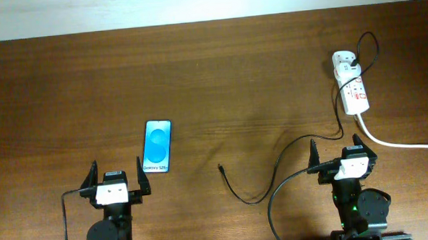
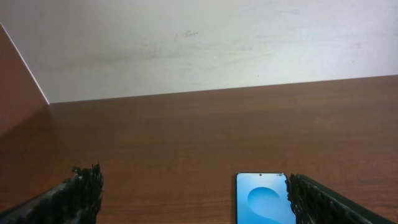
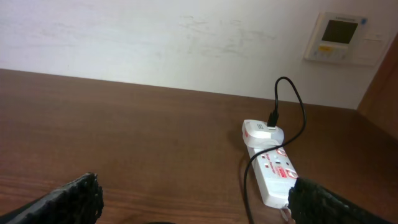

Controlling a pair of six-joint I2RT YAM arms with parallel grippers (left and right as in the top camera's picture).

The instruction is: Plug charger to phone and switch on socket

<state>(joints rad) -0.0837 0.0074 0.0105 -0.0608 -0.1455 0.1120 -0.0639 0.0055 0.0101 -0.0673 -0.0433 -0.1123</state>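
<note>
The phone [image 1: 158, 146] lies flat on the wooden table, its blue screen up, just ahead and right of my left gripper [image 1: 117, 173], which is open and empty. In the left wrist view the phone [image 2: 264, 199] sits by the right finger of the open gripper [image 2: 194, 196]. The charger [image 1: 240, 196] lies loose, its tip near the table's middle. Its cable loops past my open right gripper [image 1: 337, 154] up to the socket [image 1: 351, 81] at the far right. The right wrist view shows the socket [image 3: 273, 171] and the charger [image 3: 301, 112] plugged into its far end, beyond the empty gripper [image 3: 193, 199].
A thick white cord [image 1: 396, 142] runs from the socket off the right edge. A pale wall borders the table's far side, with a small control panel [image 3: 339, 37] on it. Bare wood lies between the phone and the charger's tip.
</note>
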